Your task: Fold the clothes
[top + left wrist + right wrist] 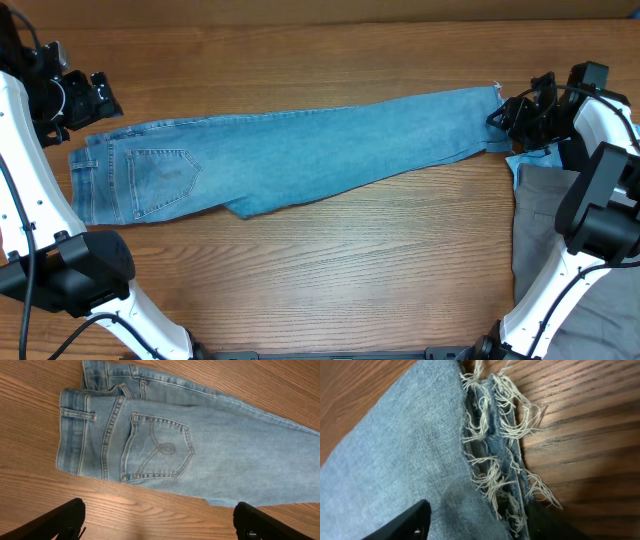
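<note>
At the left end of the brown wooden desk (320, 290), the left tool (100, 102) hung wide open. Across the desk's middle lay the light blue washed-denim jeans (300, 155), probably limp and weighty, best pinched at the waistband (75, 435) and frayed hems (490, 460). At its right end, the right tool (515, 118) straddled those hems, part-open.

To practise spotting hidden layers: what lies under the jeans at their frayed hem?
A second frayed hem edge peeks out beneath the top leg of the jeans, resting on the wooden table. The rest of that lower leg is covered by denim.
</note>
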